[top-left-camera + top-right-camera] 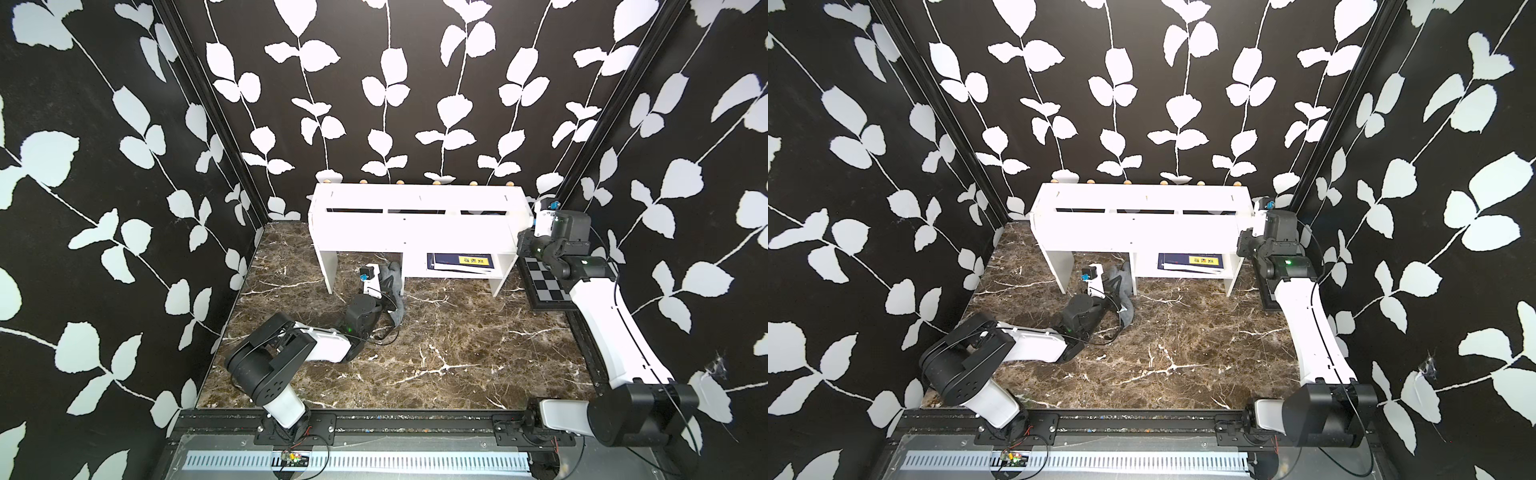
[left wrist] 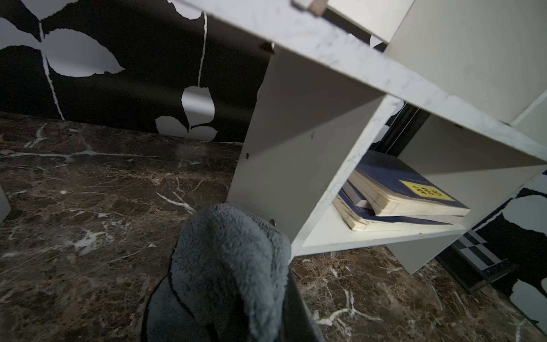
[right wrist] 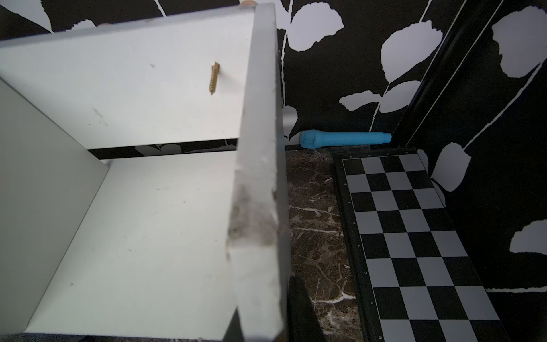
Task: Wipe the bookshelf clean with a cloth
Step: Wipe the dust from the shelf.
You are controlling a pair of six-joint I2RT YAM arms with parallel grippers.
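The white bookshelf (image 1: 415, 230) (image 1: 1136, 230) stands at the back of the marble table in both top views. My left gripper (image 1: 390, 286) (image 2: 266, 311) is low on the table in front of the shelf's middle upright (image 2: 284, 142), shut on the fluffy dark grey cloth (image 1: 395, 277) (image 1: 1122, 286) (image 2: 225, 260). The cloth bulges over the jaws and hides one finger; its top lies against the upright's lower edge. My right gripper (image 1: 524, 242) (image 1: 1246, 243) (image 3: 266, 311) is at the shelf's right end, shut on the scuffed end panel (image 3: 260, 183), one dark finger on each side.
Blue books (image 1: 461, 261) (image 2: 399, 195) lie stacked in the shelf's lower right compartment. A black-and-white checkered board (image 1: 544, 284) (image 3: 414, 237) lies on the table right of the shelf. A blue toy microphone (image 3: 343, 138) rests against the back wall. Patterned walls enclose three sides.
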